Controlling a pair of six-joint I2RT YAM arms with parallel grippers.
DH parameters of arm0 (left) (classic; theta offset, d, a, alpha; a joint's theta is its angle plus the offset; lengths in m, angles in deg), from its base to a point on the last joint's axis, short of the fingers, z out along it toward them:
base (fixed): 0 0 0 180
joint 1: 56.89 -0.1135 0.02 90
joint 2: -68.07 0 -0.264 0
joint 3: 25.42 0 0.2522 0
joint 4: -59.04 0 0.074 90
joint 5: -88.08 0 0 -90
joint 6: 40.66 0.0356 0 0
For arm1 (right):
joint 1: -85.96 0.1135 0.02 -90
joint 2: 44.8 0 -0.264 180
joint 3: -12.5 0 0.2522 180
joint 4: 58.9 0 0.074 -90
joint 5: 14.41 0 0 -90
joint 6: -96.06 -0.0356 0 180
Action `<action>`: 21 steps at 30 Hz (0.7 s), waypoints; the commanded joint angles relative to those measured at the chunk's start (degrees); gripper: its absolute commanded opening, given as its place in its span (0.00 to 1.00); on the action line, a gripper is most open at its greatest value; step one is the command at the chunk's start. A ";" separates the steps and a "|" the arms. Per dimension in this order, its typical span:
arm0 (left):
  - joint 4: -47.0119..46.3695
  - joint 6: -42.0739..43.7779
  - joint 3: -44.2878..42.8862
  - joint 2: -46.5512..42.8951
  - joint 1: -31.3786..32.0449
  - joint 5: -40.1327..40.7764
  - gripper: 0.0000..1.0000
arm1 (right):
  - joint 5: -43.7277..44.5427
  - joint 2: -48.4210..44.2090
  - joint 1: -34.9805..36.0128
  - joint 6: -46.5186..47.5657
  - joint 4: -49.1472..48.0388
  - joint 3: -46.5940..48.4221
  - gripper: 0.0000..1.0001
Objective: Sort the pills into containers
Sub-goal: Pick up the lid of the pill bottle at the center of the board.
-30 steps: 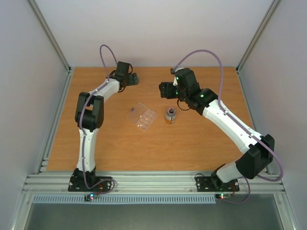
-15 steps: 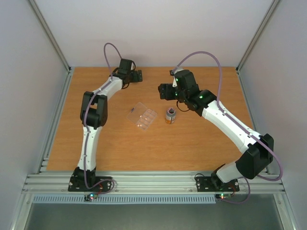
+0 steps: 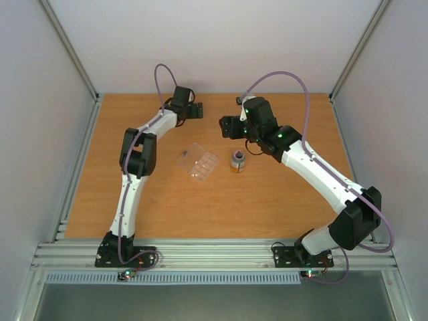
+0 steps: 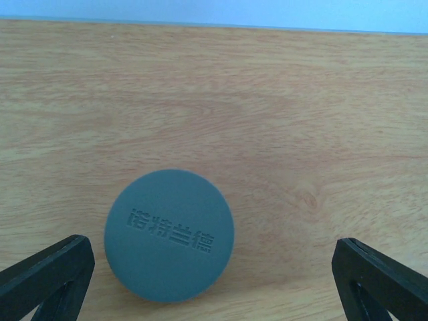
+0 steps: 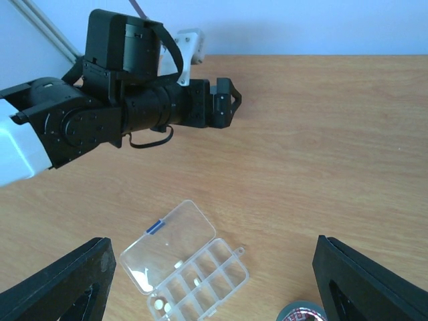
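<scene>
The clear pill box lies mid-table with its hinged lid flipped open. A few pale pills rest in cells at its near-left end; the top view shows the box only small. My right gripper hovers open above it, nothing between its fingers, and stands behind the bottle in the top view. My left gripper is open at the back of the table, its fingers wide on either side of a flat grey cap, not touching it.
The open pill bottle stands just right of the box. The left arm's wrist and gripper reach across the far side of the table in the right wrist view. The wall edge runs close behind the cap.
The left arm has swung its gripper to the right along the back of the table. The right arm has hardly moved. Box and bottle stay put.
</scene>
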 commanded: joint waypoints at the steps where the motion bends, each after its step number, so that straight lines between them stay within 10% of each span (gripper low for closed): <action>1: 0.18 1.10 -2.66 1.83 0.29 0.81 0.99 | 0.10 -1.15 0.10 0.91 -1.99 -0.14 0.84; 21: 0.51 -1.17 -5.97 5.46 0.00 2.15 0.98 | -0.11 0.70 0.10 0.64 -2.36 0.74 0.83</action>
